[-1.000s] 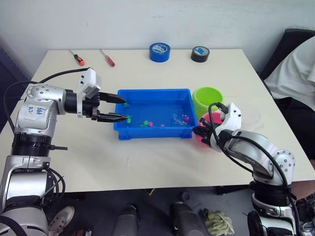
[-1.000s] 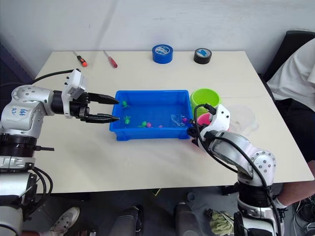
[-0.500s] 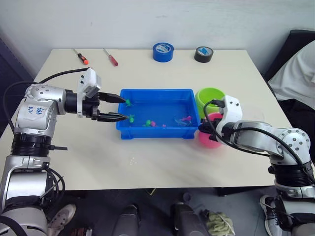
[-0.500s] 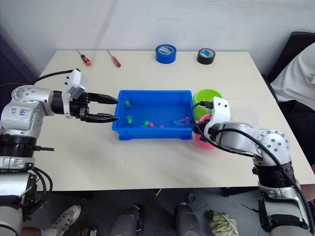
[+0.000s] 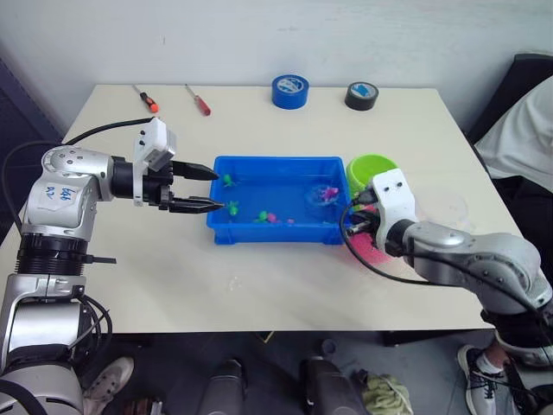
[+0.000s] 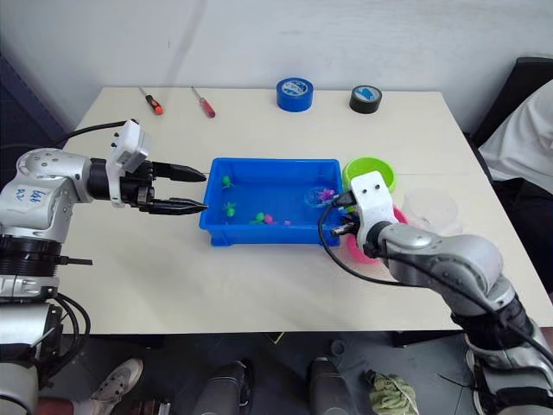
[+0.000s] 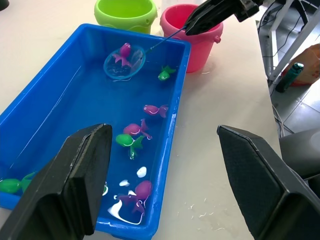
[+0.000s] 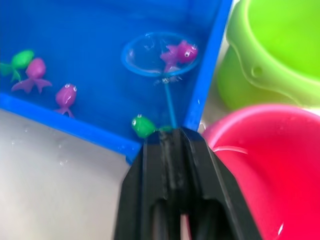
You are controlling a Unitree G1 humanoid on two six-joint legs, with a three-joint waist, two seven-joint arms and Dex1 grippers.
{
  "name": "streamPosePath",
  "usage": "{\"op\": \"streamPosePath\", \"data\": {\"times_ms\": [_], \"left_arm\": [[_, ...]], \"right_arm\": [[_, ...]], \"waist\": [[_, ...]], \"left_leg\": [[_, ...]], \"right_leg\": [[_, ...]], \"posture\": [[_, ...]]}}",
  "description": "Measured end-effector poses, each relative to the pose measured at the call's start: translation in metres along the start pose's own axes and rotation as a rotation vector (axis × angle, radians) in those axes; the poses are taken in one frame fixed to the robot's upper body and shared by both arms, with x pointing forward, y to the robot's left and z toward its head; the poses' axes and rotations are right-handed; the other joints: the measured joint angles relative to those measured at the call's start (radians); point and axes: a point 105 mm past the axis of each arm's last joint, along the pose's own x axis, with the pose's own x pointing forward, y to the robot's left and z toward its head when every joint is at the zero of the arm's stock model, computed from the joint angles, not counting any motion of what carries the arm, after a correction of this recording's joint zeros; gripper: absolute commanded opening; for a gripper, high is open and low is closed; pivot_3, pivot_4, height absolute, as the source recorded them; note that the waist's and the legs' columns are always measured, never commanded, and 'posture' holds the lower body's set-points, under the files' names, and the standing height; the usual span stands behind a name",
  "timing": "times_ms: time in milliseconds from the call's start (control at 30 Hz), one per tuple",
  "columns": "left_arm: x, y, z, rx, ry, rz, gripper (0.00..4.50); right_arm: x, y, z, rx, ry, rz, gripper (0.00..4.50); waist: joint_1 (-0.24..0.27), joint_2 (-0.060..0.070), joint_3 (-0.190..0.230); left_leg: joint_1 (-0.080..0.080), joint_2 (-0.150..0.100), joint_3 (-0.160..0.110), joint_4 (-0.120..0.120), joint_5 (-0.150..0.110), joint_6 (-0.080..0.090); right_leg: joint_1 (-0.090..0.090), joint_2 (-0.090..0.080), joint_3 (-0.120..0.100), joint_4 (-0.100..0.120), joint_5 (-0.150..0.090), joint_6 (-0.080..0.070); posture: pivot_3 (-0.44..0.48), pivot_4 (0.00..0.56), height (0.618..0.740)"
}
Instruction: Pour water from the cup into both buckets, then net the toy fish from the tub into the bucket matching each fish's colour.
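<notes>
Cream tabletop (image 5: 259, 285) against a pale wall carries everything, and the blue tub (image 5: 275, 166) sits near its middle as the anchor. Just beyond the tub's right end stand the lime green bucket (image 5: 367, 166) and, nearer the robot, the pink bucket (image 7: 197, 30), the two side by side. The right gripper (image 8: 172, 145) is clamped shut on the thin handle of the net (image 8: 159, 56), at the tub's right end beside the pink bucket; the net's light blue hoop is over the right part of the tub with a magenta fish (image 8: 179, 53) in it. Other toy fish lie in the tub: a green fish (image 7: 165, 73) near the hoop, and more pink and green ones (image 7: 136, 130) toward the middle and left end. The left gripper (image 5: 206, 188) hovers at the tub's left end, its two black fingers spread apart and empty. The clear cup (image 6: 429, 207) stands right of the buckets. Past the tub's far side lie two screwdrivers (image 5: 171, 93), a blue tape roll (image 5: 290, 90) and a black tape roll (image 5: 362, 95).
</notes>
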Motion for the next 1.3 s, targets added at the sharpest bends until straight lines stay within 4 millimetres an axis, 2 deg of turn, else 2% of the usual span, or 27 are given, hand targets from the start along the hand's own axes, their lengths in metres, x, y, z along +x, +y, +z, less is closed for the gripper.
{"op": "streamPosePath", "data": {"times_ms": [233,400,533,800,933,1033,1133,1200,1300], "left_arm": [[-0.003,0.001,0.001,-0.001,-0.002,0.007,3.69],[-0.011,0.004,0.005,-0.011,-0.054,0.034,3.69],[-0.018,0.003,-0.002,-0.008,-0.076,0.06,3.69],[-0.019,0.005,-0.008,-0.018,-0.077,0.08,3.69],[-0.019,0.008,-0.01,-0.031,-0.091,0.089,3.69],[-0.016,0.014,-0.004,-0.027,-0.121,0.09,3.69],[-0.01,0.02,0.007,-0.008,-0.162,0.077,3.69],[-0.004,0.023,0.012,-0.004,-0.183,0.06,3.69],[0.006,0.026,0.014,-0.009,-0.193,0.022,3.69]], "right_arm": [[-0.008,0.016,-0.012,-0.031,-0.08,0.123,0.0],[-0.017,0.014,0.003,-0.034,-0.192,0.155,0.0],[-0.02,0.016,0.013,-0.029,-0.265,0.192,0.0],[-0.022,0.018,0.018,-0.041,-0.301,0.225,0.0],[-0.027,0.009,0.023,-0.049,-0.327,0.211,0.0],[-0.037,-0.008,0.032,-0.056,-0.362,0.159,0.0],[-0.057,-0.032,0.037,-0.085,-0.387,0.072,0.0],[-0.069,-0.041,0.031,-0.095,-0.38,0.033,0.0],[-0.085,-0.051,0.011,-0.093,-0.319,-0.01,0.0]], "waist": [[-0.002,0.0,0.0],[-0.002,0.0,0.0],[-0.001,0.0,0.0],[-0.001,0.0,0.0],[0.0,0.0,0.0],[0.001,0.0,0.0],[0.009,0.0,0.0],[0.009,0.0,0.0],[0.022,0.0,0.0]], "left_leg": [[0.0,0.0,0.0,0.001,0.0,0.0],[0.001,0.0,0.0,0.002,0.0,0.0],[0.001,0.0,0.0,0.002,0.0,0.0],[0.001,0.0,0.0,0.003,0.0,0.0],[0.001,0.0,0.0,0.003,0.0,0.0],[0.001,-0.001,-0.001,0.004,0.0,0.0],[0.001,-0.002,0.0,0.005,-0.001,0.0],[0.001,-0.003,0.0,0.005,-0.001,0.0],[0.001,-0.003,0.003,0.006,-0.001,0.0]], "right_leg": [[0.0,0.001,0.0,0.001,0.0,0.0],[0.0,0.001,0.0,0.002,0.0,0.0],[0.0,0.001,0.0,0.003,0.0,0.0],[0.001,0.001,0.0,0.003,0.0,0.0],[0.001,0.0,0.0,0.003,0.0,0.0],[0.002,0.0,-0.001,0.003,0.0,0.0],[0.005,0.0,-0.003,0.001,0.0,0.0],[0.006,0.0,-0.003,0.0,0.0,0.0],[0.007,0.001,-0.004,-0.001,0.0,0.0]], "posture": [[0.0,0.15,0.734],[0.0,0.15,0.734],[0.0,0.15,0.734],[0.0,0.15,0.734],[0.0,0.15,0.734],[0.0,0.15,0.734],[0.0,0.15,0.734],[0.0,0.15,0.734],[0.0,0.15,0.734]]}}
